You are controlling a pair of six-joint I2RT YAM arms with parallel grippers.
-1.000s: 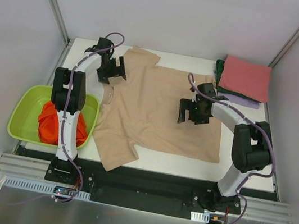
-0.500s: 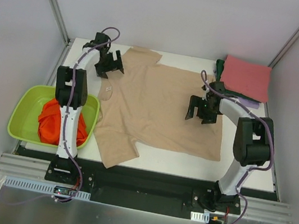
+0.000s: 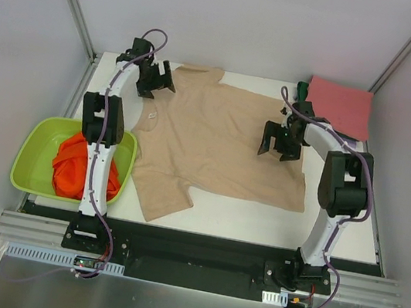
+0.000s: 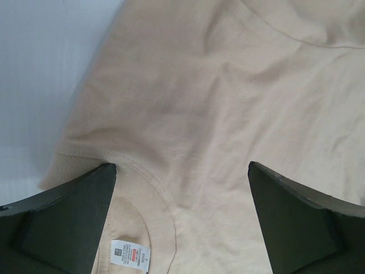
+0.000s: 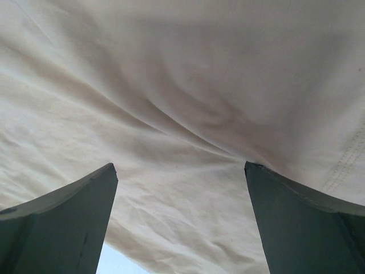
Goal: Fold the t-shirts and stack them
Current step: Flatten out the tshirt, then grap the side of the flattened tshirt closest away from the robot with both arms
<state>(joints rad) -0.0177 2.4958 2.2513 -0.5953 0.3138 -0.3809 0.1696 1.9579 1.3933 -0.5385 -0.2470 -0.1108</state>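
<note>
Length of the beige t-shirt (image 3: 215, 144) runs away from the folded stack (image 3: 342, 107), hem end (image 3: 298, 184) nearest it, collar (image 4: 142, 177) farthest, so your left gripper (image 3: 156, 82) hangs spread over the collar and your right gripper (image 3: 280, 145), equally spread, over the hem end.

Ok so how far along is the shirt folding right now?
Done: a folded stack, pinkish-red shirt on top, sits at the far right corner. In hand: the beige shirt lies spread flat, unfolded, with the left gripper open near its collar and the right gripper open near its hem. Left: folding it, then the orange shirt crumpled in the green basin.
</note>
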